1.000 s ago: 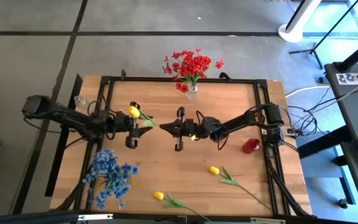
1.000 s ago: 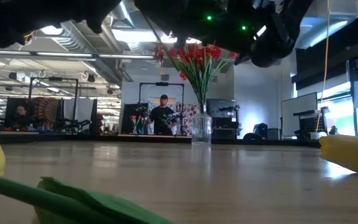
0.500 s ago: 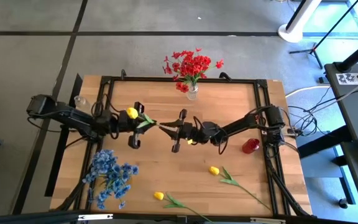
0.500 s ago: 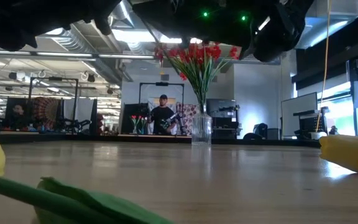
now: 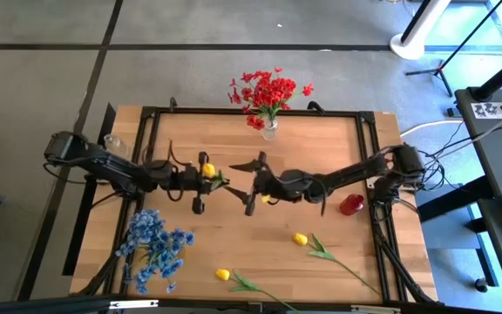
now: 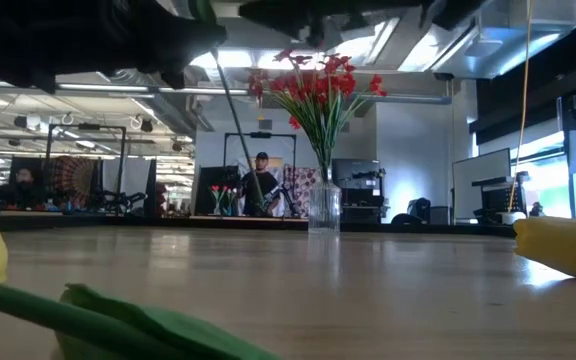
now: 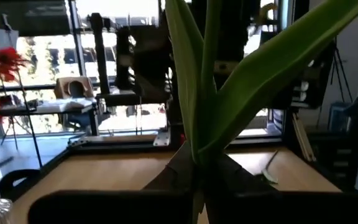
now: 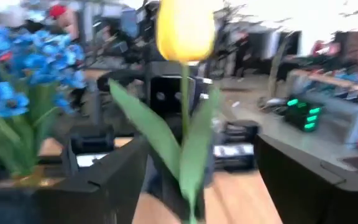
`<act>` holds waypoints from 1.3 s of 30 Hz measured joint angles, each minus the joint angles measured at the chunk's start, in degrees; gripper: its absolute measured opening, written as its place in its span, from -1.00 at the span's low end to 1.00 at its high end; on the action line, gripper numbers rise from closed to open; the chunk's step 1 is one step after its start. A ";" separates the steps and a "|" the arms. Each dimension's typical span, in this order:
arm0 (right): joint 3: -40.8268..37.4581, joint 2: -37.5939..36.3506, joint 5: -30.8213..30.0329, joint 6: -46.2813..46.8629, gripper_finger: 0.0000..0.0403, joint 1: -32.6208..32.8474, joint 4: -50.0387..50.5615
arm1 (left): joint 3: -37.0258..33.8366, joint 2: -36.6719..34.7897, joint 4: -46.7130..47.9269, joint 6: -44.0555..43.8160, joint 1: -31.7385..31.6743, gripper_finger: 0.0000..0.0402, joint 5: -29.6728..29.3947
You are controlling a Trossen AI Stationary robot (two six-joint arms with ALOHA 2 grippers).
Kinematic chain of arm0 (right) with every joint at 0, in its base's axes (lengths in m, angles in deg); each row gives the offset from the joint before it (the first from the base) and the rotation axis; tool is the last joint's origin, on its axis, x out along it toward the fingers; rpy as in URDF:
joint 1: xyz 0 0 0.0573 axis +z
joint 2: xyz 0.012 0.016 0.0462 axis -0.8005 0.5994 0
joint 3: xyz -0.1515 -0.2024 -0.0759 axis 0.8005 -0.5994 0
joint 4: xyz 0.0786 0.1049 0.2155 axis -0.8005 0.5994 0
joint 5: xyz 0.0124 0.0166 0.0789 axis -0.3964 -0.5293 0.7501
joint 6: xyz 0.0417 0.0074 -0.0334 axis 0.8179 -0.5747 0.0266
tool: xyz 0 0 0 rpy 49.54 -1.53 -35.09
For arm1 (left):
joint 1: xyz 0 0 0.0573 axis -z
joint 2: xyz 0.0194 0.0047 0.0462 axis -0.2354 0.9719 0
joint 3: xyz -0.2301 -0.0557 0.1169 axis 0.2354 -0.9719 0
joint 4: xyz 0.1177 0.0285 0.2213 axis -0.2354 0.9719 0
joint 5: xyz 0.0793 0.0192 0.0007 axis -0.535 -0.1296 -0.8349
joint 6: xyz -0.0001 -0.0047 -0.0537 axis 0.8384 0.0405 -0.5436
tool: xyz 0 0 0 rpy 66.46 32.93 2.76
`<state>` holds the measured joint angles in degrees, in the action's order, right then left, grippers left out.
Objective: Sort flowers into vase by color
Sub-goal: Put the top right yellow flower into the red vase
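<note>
A yellow tulip (image 5: pixel 207 169) with green leaves (image 8: pixel 160 137) is held above the table's middle by my left gripper (image 5: pixel 202 180), which is shut on its stem. My right gripper (image 5: pixel 253 183) faces it from the right, open, with a finger on either side of the flower and touching nothing. Red flowers (image 5: pixel 268 91) stand in a clear vase (image 5: pixel 270 131) at the far edge. A blue bunch (image 5: pixel 153 248) stands at the near left. Two more yellow tulips (image 5: pixel 300 238) (image 5: pixel 222 275) lie near the front edge. My left gripper pinches the tulip's stem where the leaves start (image 7: pixel 197 163) between its two fingers. The fingers come in level from the table's left, across the stem. The tulip stands about upright with the bud on top, clear of the table, its thin lower stem (image 6: pixel 236 130) hanging below the fingers.
A small red container (image 5: pixel 350 205) stands near the right edge beside my right arm. A clear glass (image 5: pixel 111 142) stands at the far left. A black frame (image 5: pixel 251 112) runs around the tabletop. A person (image 6: pixel 261 185) stands in the room beyond the table.
My left gripper has shut on the tulip's stem and moved toward the table's right edge. My right gripper has opened and let go of the stem. The tulip's bud has shifted rightward with the left gripper and stands more upright.
</note>
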<state>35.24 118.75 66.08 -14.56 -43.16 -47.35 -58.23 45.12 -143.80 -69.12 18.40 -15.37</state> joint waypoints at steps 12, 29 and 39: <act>13.17 4.62 3.76 2.87 -0.29 -1.37 19.20 | 2.47 6.60 -0.87 1.87 2.52 -0.95 -0.53; 8.48 -8.88 -8.43 10.49 -0.95 2.49 41.16 | 2.36 -5.29 15.82 0.91 4.95 -0.41 -2.60; 1.31 -34.59 -38.41 26.75 -0.98 20.08 72.92 | 2.40 -9.26 16.97 -3.98 11.12 -0.38 -1.03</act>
<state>36.55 84.16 27.67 12.19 -23.08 25.57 -55.82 35.86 -126.83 -73.11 29.53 -16.40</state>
